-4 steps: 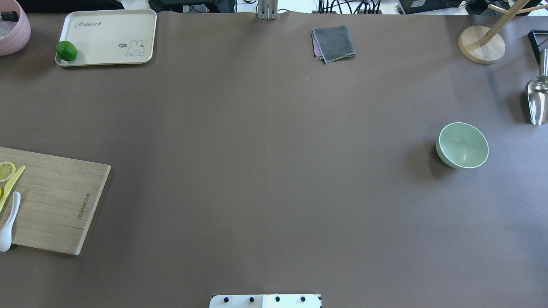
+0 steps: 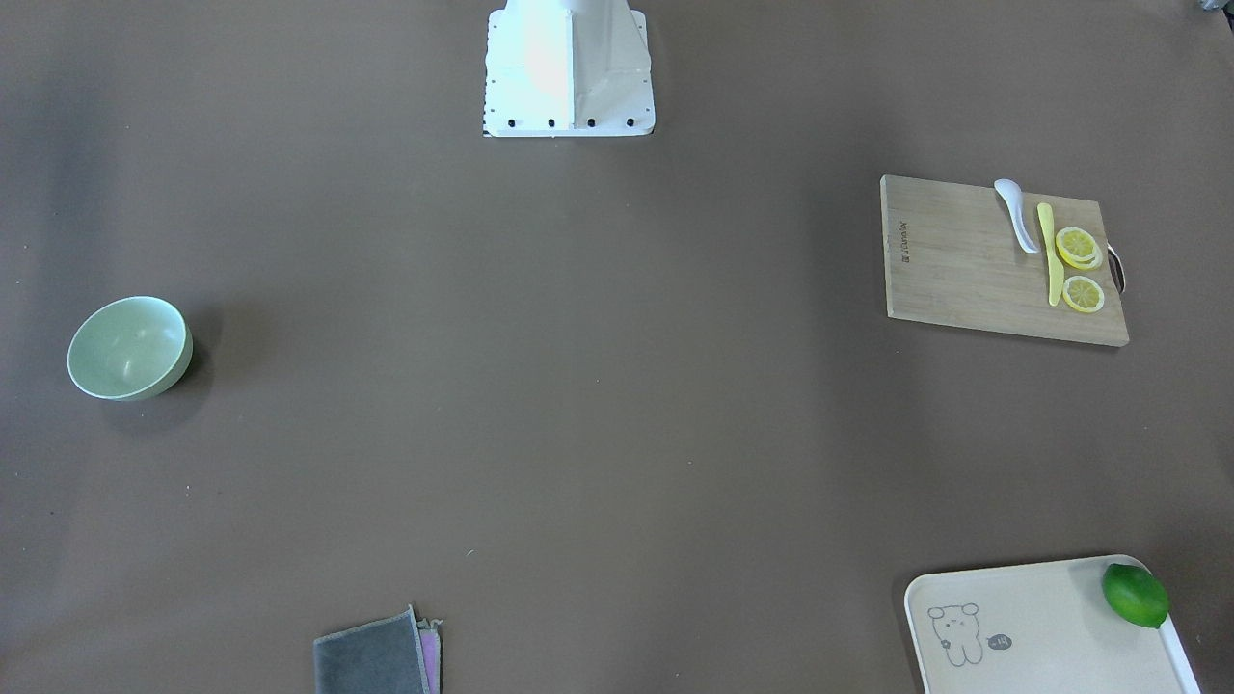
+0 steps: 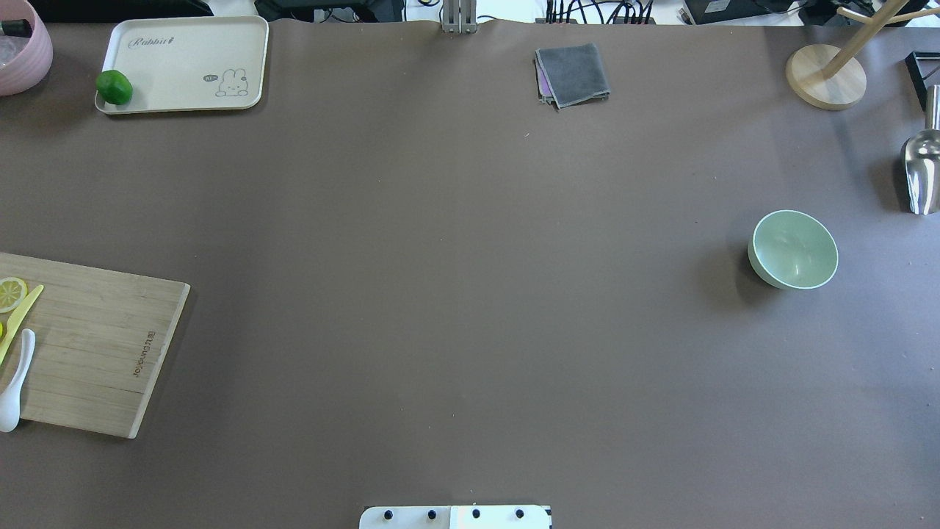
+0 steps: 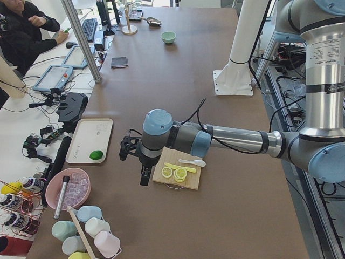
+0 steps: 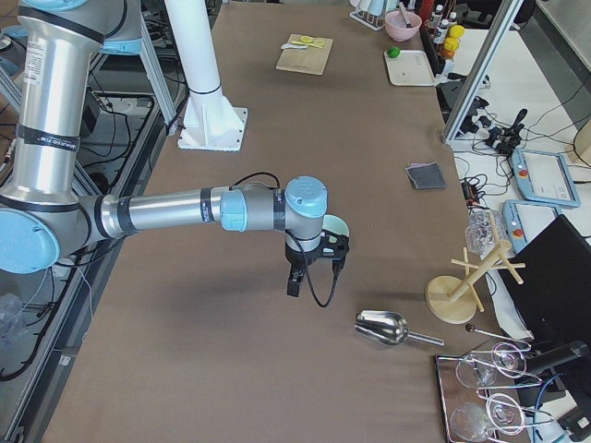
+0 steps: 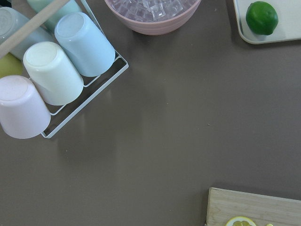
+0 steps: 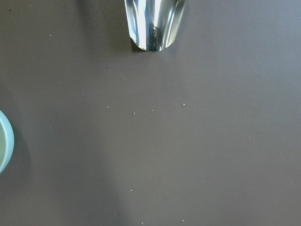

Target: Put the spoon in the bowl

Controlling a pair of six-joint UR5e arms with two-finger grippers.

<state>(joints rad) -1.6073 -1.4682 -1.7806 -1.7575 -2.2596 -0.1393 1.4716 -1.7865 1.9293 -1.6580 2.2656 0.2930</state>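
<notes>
Nothing done yet: white soup spoon (image 3: 16,382) lies on the cutting board (image 3: 95,345) beside the yellow knife (image 3: 23,316), mint bowl (image 3: 793,250) sits empty, well apart across the bench (image 3: 440,294). Both arms' jaws are spread.

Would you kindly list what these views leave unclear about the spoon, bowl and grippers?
Left gripper: seen only in exterior left; it is open.
Right gripper: seen only in exterior right; likewise open.
Spoon: overhead frame edge clips its scoop.
Bowl: right wrist view shows only its rim.
</notes>
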